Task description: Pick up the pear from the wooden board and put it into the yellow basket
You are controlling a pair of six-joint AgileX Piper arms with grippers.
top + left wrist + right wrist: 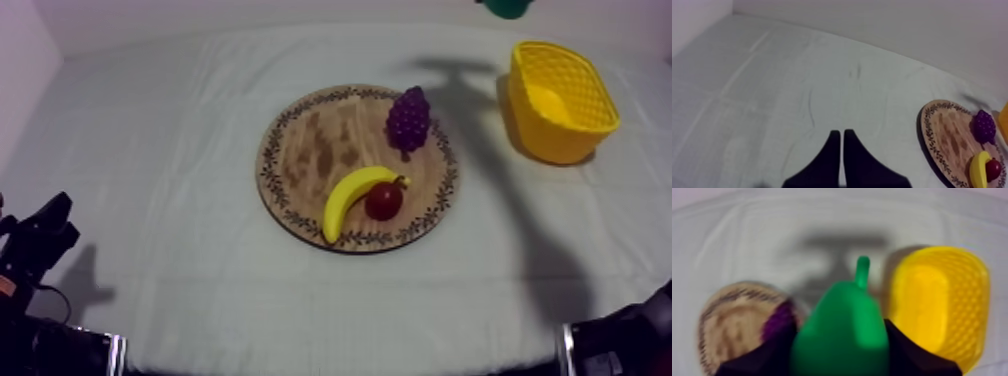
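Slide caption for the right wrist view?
Green pear clamped in the right gripper, wooden board and yellow basket on the cloth beyond.

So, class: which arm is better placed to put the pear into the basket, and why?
Right. The right gripper is shut on the pear, near the basket. The left gripper is shut on nothing at the opposite side, with the board between it and the basket.

A bare test setup for robots — a table [150, 200] draped in grey-white cloth, plain pale walls [250, 15] behind its far and left edges, toy banana [350, 195] and grapes [408, 118] set on a wooden board [310, 150] mid-surface, a yellow basket [560, 145] near the far right corner.
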